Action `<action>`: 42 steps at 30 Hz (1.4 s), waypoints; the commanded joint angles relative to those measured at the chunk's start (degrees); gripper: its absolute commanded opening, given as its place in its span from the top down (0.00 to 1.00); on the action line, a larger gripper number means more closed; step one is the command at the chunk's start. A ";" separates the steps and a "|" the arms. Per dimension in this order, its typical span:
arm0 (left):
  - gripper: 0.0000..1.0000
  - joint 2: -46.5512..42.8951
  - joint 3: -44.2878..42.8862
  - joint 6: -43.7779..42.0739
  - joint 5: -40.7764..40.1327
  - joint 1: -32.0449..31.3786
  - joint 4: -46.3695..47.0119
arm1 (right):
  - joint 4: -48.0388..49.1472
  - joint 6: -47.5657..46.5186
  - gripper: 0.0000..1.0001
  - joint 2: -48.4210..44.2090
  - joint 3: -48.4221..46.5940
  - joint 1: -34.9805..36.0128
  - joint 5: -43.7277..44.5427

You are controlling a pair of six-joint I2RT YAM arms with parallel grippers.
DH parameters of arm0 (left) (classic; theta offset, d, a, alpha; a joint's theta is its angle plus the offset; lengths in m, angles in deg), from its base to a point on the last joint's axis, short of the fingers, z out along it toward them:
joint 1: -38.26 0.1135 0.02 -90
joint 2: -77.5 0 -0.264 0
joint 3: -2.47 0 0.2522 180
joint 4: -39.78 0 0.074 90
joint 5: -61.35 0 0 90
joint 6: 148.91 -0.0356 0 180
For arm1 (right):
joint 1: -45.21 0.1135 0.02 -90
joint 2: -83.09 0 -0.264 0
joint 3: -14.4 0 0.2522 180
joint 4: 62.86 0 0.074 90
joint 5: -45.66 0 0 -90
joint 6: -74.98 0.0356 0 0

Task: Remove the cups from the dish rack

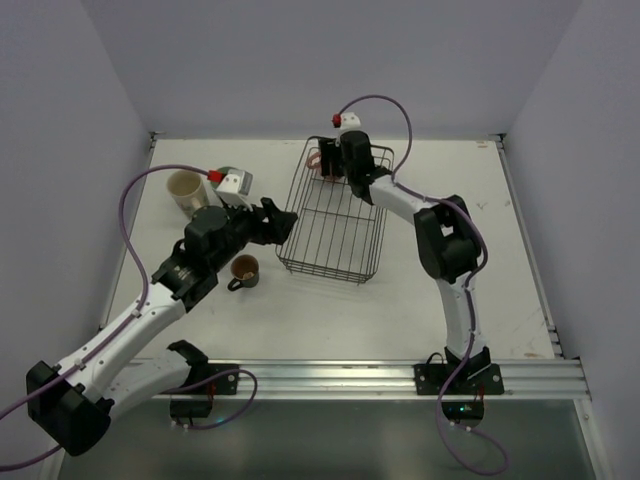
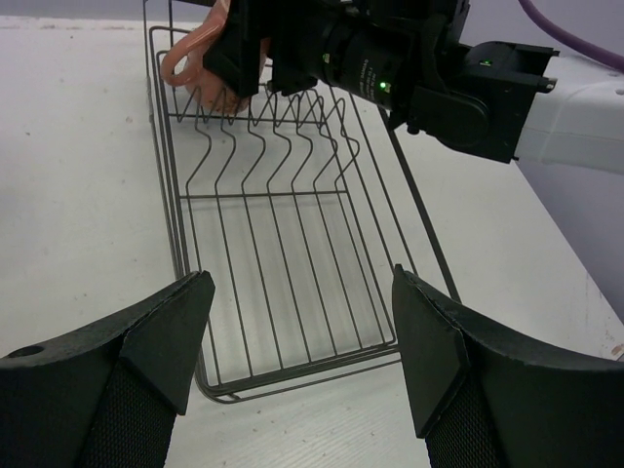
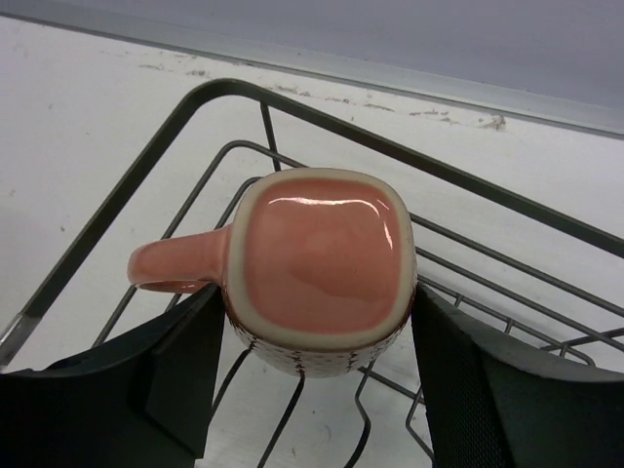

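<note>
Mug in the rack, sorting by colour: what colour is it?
The mug is salmon pink; best in right wrist view.

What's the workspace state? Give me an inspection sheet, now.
Surface: white table, lightly marked.
Job's things: dish rack centre; pink mug in its far corner; cream tumbler and black mug on the table, left of it.
Clutter: green round item by the cream tumbler, mostly hidden.
Tools: left tool open, facing the rack; right tool straddles the pink mug, grip unclear.
Cables: purple cable loops off each arm.
Surroundings: pale walls; metal rail at near edge.
</note>
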 commanded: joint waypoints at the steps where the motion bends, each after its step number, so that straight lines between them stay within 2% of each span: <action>1: 0.20 0.80 0.41 0.99 0.62 -0.12 4.41 | 14.06 -0.48 0.68 -9.99 0.23 -0.28 2.13; 12: 0.20 3.87 -1.26 1.07 0.80 -0.12 6.87 | 19.87 5.85 0.68 -19.30 9.36 -0.98 -0.42; 15: 0.20 5.10 -2.05 1.51 2.38 -0.12 8.36 | 20.04 11.72 0.68 -23.95 14.28 -1.77 -3.57; 19: 0.21 7.21 -2.05 2.83 4.04 -0.12 11.09 | 22.67 25.58 0.68 -29.84 24.19 -2.92 -11.30; 23: 0.26 9.67 -1.53 5.02 5.98 -0.12 14.78 | 26.89 35.19 0.68 -35.64 32.04 -3.09 -19.12; 30: 0.35 13.01 1.46 12.23 10.81 -0.12 29.25 | 38.22 55.74 0.68 -40.13 42.50 -5.55 -27.57; 33: 0.35 15.03 1.55 14.87 12.66 -0.12 32.27 | 42.18 59.71 0.68 -41.02 45.49 -5.64 -28.54; 35: 0.37 16.35 1.29 16.53 13.01 -0.21 32.02 | 42.28 60.78 0.69 -40.75 46.02 -5.55 -28.98; 38: 0.39 16.53 1.90 17.51 7.13 -0.21 26.13 | 36.66 57.98 0.69 -41.28 46.99 -5.55 -25.83; 40: 0.42 17.75 3.93 16.03 8.61 -0.21 28.59 | 33.35 52.98 0.68 -41.98 47.52 -5.55 -25.47; 42: 0.43 17.94 2.44 14.09 8.88 -0.29 24.82 | 24.41 44.50 0.67 -42.77 45.68 -5.21 -25.04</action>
